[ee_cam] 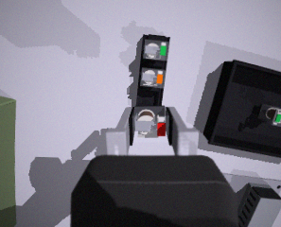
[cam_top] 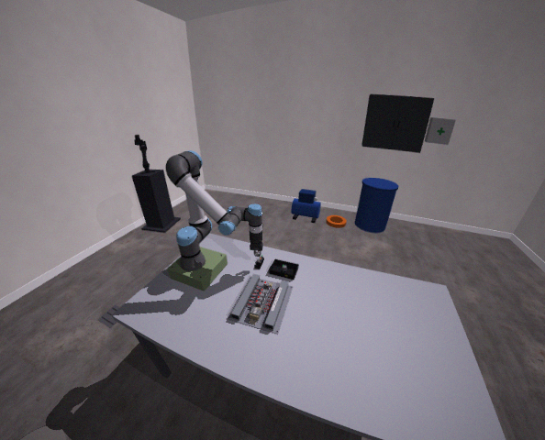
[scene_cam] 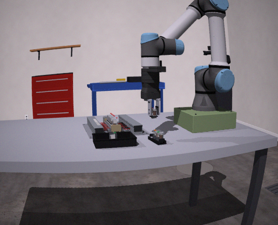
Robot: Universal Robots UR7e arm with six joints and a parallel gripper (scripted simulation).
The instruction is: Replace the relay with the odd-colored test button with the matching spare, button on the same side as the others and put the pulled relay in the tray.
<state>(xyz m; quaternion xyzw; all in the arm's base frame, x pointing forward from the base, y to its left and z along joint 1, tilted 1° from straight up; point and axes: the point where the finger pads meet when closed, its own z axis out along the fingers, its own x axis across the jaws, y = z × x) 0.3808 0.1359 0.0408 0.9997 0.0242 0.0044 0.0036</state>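
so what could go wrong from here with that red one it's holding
The gripper holds the red-button relay in mid-air above the spare holder; a slip could drop it onto the spares. It must reach the row with its button on the same side as the others, or it won't seat.

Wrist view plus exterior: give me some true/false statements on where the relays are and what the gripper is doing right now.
1. The gripper is shut on a relay with a red button. True.
2. The black tray holds no relay. False: a relay with a green button lies in it.
3. The spare holder carries one green-button relay and one orange-button relay. True.
4. The held relay rests on the table. False: in the exterior view it hangs in the air, above the holder.
5. The nearest slot of the spare holder is filled. False: it shows no relay, just below the held one.
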